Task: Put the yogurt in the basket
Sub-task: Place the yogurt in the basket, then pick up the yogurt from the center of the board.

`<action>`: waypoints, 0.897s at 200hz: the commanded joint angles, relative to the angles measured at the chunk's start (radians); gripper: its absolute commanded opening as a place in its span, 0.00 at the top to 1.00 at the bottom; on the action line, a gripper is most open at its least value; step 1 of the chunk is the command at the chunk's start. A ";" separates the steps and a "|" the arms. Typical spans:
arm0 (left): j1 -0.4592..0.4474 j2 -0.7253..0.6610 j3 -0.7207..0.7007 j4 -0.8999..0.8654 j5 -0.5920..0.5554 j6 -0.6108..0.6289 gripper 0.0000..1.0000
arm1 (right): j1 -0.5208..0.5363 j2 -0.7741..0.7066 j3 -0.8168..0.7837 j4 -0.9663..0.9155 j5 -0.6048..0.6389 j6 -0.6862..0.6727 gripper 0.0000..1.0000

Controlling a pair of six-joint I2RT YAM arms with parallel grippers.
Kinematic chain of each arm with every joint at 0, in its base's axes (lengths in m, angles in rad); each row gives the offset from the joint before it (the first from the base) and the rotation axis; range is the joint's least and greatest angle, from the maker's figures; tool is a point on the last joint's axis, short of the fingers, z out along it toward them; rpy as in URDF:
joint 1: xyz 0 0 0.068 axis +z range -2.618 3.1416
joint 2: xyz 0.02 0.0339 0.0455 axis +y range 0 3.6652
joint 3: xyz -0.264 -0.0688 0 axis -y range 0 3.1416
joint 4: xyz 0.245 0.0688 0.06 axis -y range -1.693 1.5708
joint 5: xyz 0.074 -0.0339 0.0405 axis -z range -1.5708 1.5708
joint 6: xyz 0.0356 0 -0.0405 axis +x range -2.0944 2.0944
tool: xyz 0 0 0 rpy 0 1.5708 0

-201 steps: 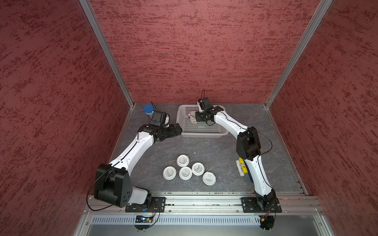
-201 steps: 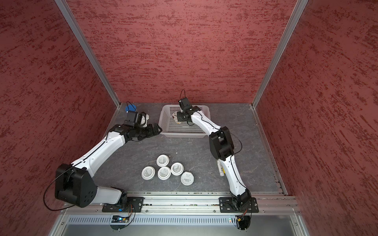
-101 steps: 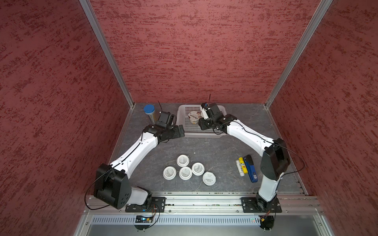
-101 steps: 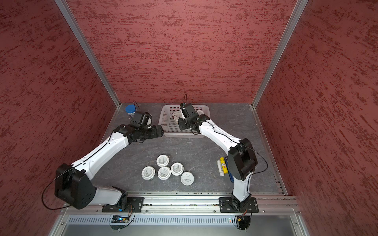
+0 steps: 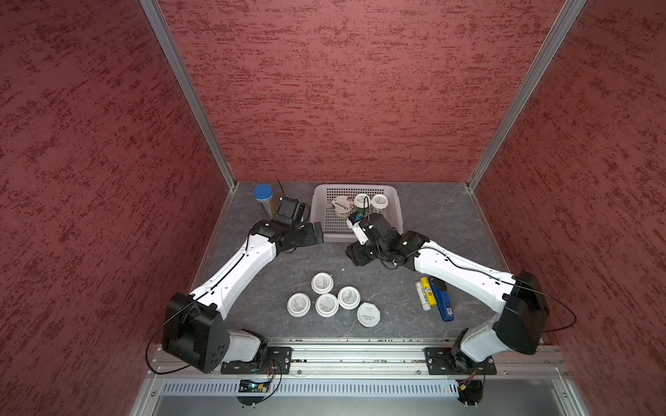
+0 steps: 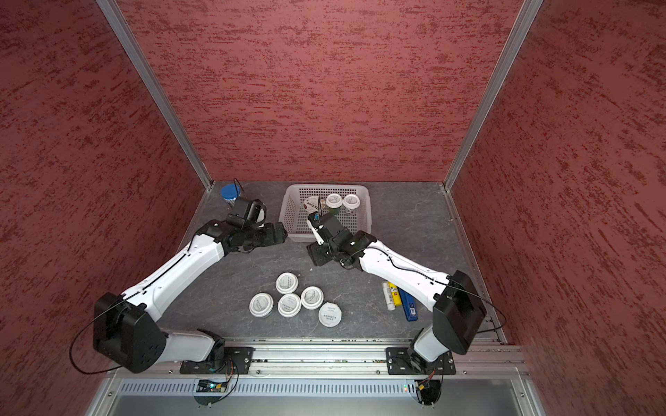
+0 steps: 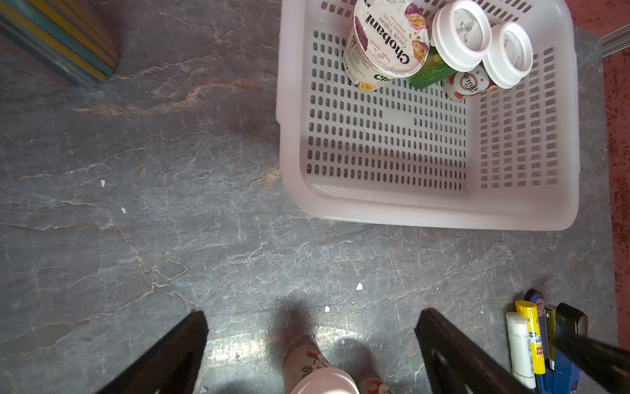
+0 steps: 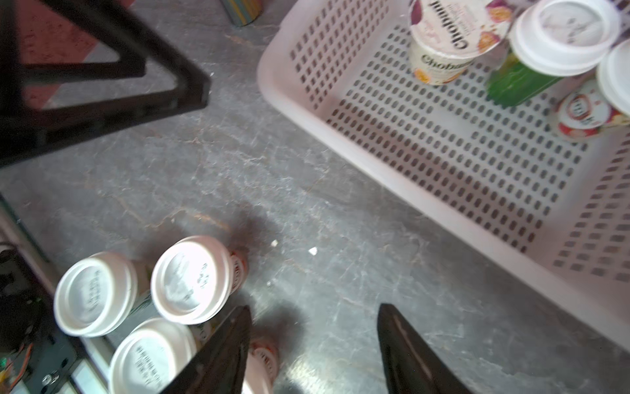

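The basket (image 5: 396, 212) stands at the back of the table and holds three yogurt cups: a Chobani cup (image 5: 341, 207), (image 7: 388, 41) and two white-lidded ones (image 5: 361, 200), (image 5: 379, 201). Several more white-lidded yogurt cups (image 5: 327, 305), (image 6: 289, 304) stand clustered on the table's front middle. My left gripper (image 5: 318, 232), (image 7: 313, 327) is open just left of the basket's front corner, above bare table. My right gripper (image 5: 355, 255), (image 8: 313, 324) is open in front of the basket with nothing between its fingers; the clustered cups (image 8: 191, 279) lie beside it.
A tall clear tube with a blue cap (image 5: 263, 198) stands in the back left corner. A glue stick (image 5: 422, 296), a yellow stick (image 5: 427, 288) and a blue tool (image 5: 442, 300) lie at the front right, partly under my right arm.
My right gripper has drawn back out of the basket to the table in front of it, opening wider. My left gripper has barely moved, still near the basket's front corner.
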State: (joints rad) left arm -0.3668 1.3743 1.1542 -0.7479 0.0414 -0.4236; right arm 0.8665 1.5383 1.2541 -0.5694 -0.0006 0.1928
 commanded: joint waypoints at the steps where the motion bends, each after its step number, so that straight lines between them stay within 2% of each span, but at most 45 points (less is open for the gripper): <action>1: 0.024 -0.024 -0.005 -0.027 -0.021 0.028 0.00 | 0.051 -0.003 -0.014 -0.024 -0.022 -0.012 0.28; 36: 0.050 -0.043 -0.029 -0.016 0.001 0.029 0.00 | 0.124 0.028 -0.026 -0.070 -0.042 -0.015 0.16; 73: 0.052 -0.047 -0.037 -0.011 0.017 0.034 0.00 | 0.175 0.006 -0.084 -0.091 -0.070 -0.021 0.08; 129: 0.053 -0.049 -0.045 -0.001 0.036 0.031 0.00 | 0.193 0.027 -0.124 -0.104 -0.053 -0.003 0.02; 179: 0.052 -0.051 -0.049 -0.001 0.037 0.032 0.00 | 0.204 0.055 -0.114 -0.107 -0.045 -0.008 0.02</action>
State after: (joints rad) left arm -0.3180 1.3415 1.1149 -0.7551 0.0708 -0.4065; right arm 1.0603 1.5711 1.1370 -0.6636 -0.0563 0.1837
